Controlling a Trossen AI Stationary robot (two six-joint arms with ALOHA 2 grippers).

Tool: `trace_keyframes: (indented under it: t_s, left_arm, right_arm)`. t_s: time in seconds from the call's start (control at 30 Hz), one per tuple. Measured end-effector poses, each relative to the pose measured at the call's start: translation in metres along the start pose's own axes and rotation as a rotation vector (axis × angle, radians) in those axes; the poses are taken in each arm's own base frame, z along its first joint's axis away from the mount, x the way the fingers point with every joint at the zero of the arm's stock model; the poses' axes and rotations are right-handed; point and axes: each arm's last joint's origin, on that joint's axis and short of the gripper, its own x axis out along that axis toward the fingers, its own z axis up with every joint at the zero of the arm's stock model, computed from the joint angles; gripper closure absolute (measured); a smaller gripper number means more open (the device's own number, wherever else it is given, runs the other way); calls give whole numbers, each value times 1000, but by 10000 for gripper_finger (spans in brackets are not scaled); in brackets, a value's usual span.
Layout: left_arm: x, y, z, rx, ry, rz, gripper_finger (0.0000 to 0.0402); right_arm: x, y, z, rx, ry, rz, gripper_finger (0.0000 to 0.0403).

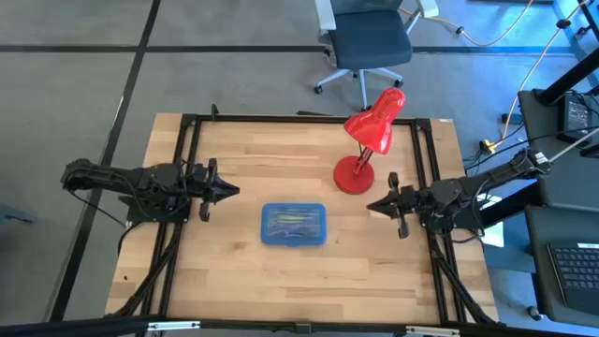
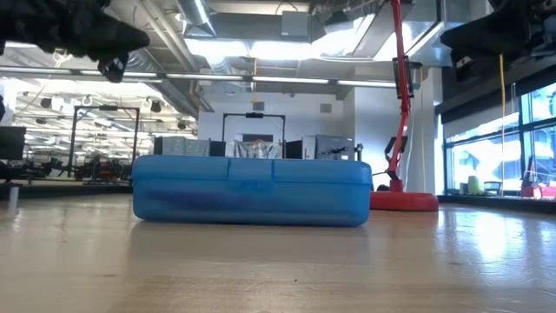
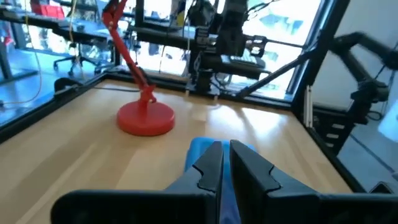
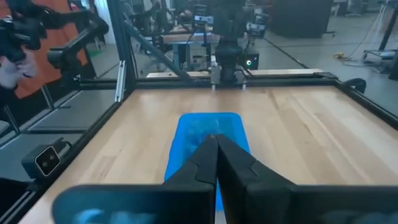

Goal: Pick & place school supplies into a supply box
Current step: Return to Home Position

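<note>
the supply box [image 1: 293, 226] lies flat on the wooden table [image 1: 234, 281] with its lid down and shut. in the low view the lid line runs level along the front wall. through the translucent blue lid, the high view shows the school supplies [image 1: 292, 220] as thin yellowish and pale streaks lying lengthwise inside the box. single items cannot be told apart.

to the left of the box and apart from it, the left gripper [image 1: 231, 190] hangs above the table, its tip aimed toward the box. its fingers [image 3: 210, 169] are drawn together with only a thin slit between them, grasping nothing. to the right of the box, also apart from it, the right gripper [image 1: 372, 204] points back toward the box. its fingers [image 4: 205, 158] are pressed tip to tip and empty. the low view shows both arms well above the lid.

beyond the box, off its far right corner, the red desk lamp [image 1: 354, 175] stands with its round base on the table and its shade leaning away from the box. farther off, past the table's far edge, stands an office chair [image 1: 370, 42].
</note>
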Motion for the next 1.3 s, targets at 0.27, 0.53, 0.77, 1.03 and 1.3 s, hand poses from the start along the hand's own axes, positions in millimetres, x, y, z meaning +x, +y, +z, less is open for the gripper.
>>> trace_keyframes:
  t_s: [0.27,0.53,0.77,1.03,1.3]
  left_arm:
    - [-7,12,-20,-19,-64,41,373]
    - [-19,16,-21,-13,-135,52,378]
    - [-22,21,-21,-7,-147,122,373]
    - [-15,28,-33,-25,-191,148,378]
    - [-10,33,-43,-54,-214,135,373]
  right_arm:
    - [-23,-10,-8,30,-82,4,395]
    - [-42,-15,-9,35,-108,5,395]
    - [-51,-18,-11,38,-120,-1,395]
    - [-51,-19,-13,35,-105,-17,395]
    - [-51,-19,-13,36,-103,-16,395]
